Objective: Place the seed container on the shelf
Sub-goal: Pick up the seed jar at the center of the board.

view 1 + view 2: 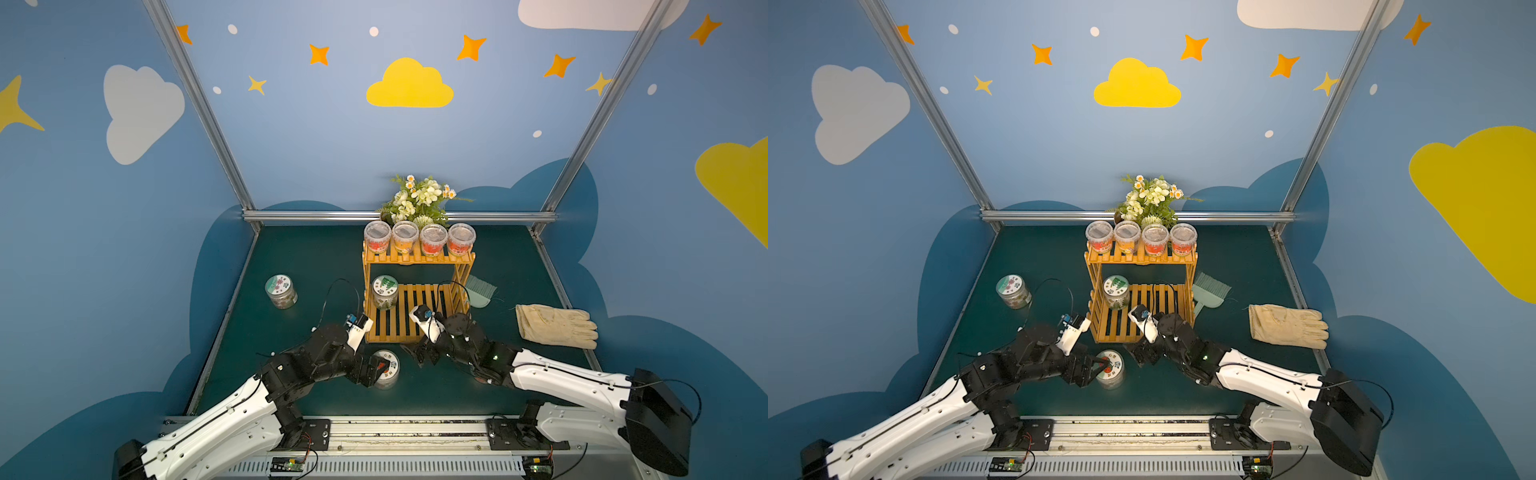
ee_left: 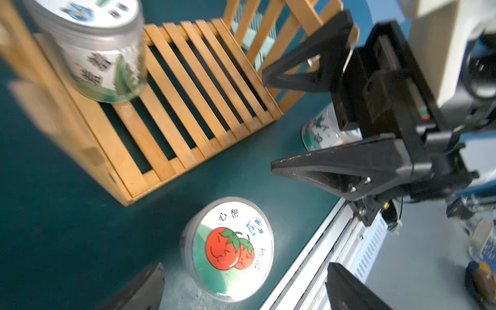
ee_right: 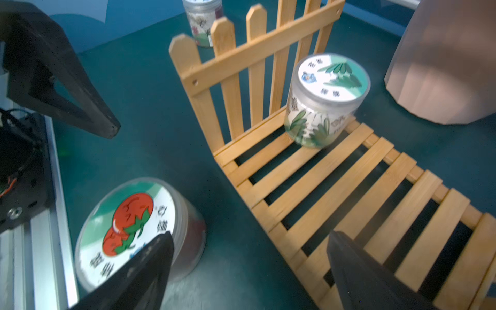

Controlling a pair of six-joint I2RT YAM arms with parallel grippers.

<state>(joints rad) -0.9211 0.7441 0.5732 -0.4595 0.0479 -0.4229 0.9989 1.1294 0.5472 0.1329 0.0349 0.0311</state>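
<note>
A clear seed container with a tomato lid (image 1: 388, 369) (image 1: 1112, 368) (image 2: 228, 249) (image 3: 126, 228) stands on the green table in front of the shelf (image 1: 415, 322) (image 1: 1142, 320) (image 2: 188, 107) (image 3: 335, 188). My left gripper (image 1: 377, 370) (image 2: 241, 292) hangs open just above and beside it, with one finger on each side of the lid in the left wrist view. My right gripper (image 1: 422, 353) (image 2: 268, 120) (image 3: 252, 268) is open and empty at the front edge of the shelf's lower tier. A green-leaf jar (image 1: 385, 292) (image 3: 324, 102) stands on that tier's left end.
Four red and orange cups (image 1: 419, 237) fill the upper tier, with a flower pot (image 1: 419, 199) behind. A flower-lid jar (image 1: 281, 291) stands at the left. A green brush (image 1: 480, 293) and a glove (image 1: 555, 326) lie at the right. A metal rail (image 1: 395, 432) runs along the table front.
</note>
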